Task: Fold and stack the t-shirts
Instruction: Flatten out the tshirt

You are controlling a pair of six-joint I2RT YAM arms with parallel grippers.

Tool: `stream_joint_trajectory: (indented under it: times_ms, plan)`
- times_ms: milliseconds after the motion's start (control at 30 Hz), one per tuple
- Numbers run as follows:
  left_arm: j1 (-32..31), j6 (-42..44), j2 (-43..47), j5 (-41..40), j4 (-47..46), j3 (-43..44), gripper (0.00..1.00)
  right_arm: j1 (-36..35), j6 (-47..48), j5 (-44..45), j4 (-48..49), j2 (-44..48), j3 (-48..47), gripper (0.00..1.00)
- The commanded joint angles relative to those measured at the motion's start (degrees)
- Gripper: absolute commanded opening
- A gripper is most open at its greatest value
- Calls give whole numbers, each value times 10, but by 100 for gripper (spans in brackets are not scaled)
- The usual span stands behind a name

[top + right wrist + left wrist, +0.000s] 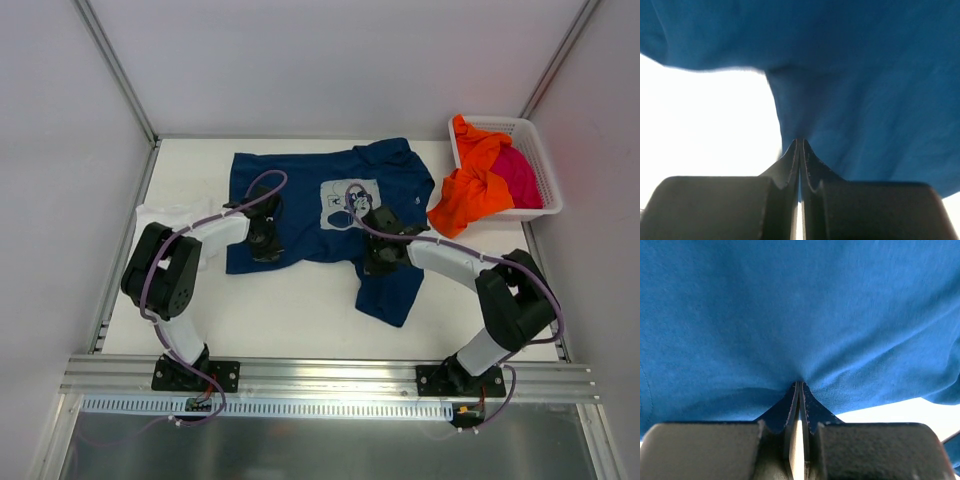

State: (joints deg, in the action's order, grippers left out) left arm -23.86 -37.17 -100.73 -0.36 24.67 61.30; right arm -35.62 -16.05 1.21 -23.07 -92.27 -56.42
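Observation:
The navy blue t-shirt [310, 215] with a pale square chest print lies spread on the table, one part lying flat at the front right. My left gripper [265, 243] is shut on its near left edge; the cloth [800, 315] fills the left wrist view above the closed tips [799, 384]. My right gripper [383, 258] is shut on the shirt's near right part, and the cloth [865, 75] lies flat beneath the closed tips [799, 141]. A white t-shirt [165, 215] lies at the left, partly under my left arm. The orange t-shirt [470, 185] and the magenta t-shirt [520, 175] sit in the basket.
The white lattice basket [535, 150] stands at the back right corner, the orange shirt spilling over its near left rim. Metal frame posts and white walls bound the table on the left, right and back.

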Motion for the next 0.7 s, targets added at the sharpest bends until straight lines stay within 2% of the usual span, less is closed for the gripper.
stream_joint_trajectory:
  times_ms: [0, 233, 467, 667]
  plan:
    - [-22, -18, 27, -12, 14, -26, 0, -36, -43, 45, 0, 38, 34, 0]
    - [-41, -23, 38, -25, 20, -66, 0, -127, -114, 101, -25, 70, 94, 0]
    - [-66, -47, 119, -36, 37, -142, 0, -222, -212, 133, -51, 110, 156, 0]
    - [-73, -62, 199, -39, 62, -196, 0, -304, -277, 154, -115, 147, 178, 0]
